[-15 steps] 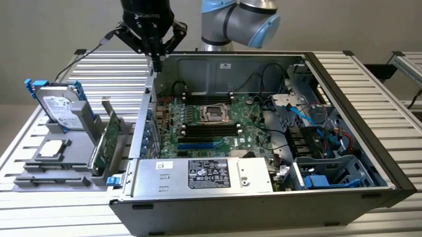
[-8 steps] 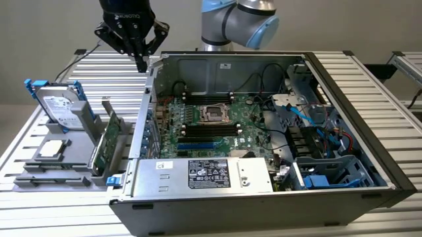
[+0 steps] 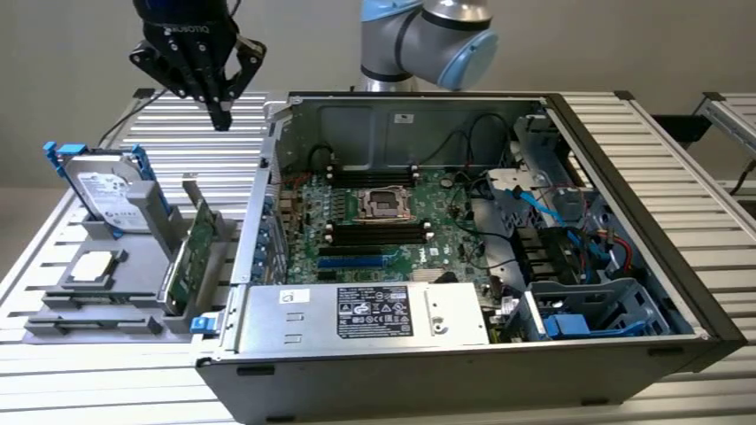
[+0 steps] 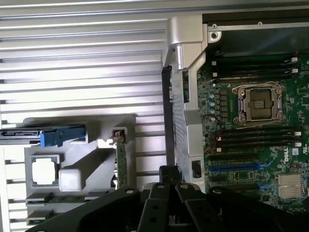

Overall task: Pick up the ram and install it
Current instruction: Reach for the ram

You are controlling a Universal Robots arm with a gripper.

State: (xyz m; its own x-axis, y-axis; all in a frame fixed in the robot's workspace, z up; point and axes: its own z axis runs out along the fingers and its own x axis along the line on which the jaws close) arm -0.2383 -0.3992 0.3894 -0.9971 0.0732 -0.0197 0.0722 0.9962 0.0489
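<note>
My gripper [image 3: 221, 118] hangs high over the slatted table, behind the grey parts holder [image 3: 130, 292] and to the exterior view's left of the open computer case [image 3: 473, 221]. Its fingers are shut together with nothing between them. In the wrist view the gripper [image 4: 169, 173] sits over the gap between holder and case wall. The ram [image 4: 65, 197], a thin green stick, lies in a groove at the holder's front. The black memory slots [image 3: 375, 233] flank the empty processor socket [image 3: 381, 202] on the motherboard.
The holder also carries a hard drive [image 3: 104, 190] in a blue bracket, a processor [image 3: 95, 266] and an upright green expansion card [image 3: 195, 257]. Inside the case are a power supply [image 3: 366, 312], cables [image 3: 555, 212] and a drive cage [image 3: 590, 310]. The arm's shoulder [image 3: 426, 40] stands behind the case.
</note>
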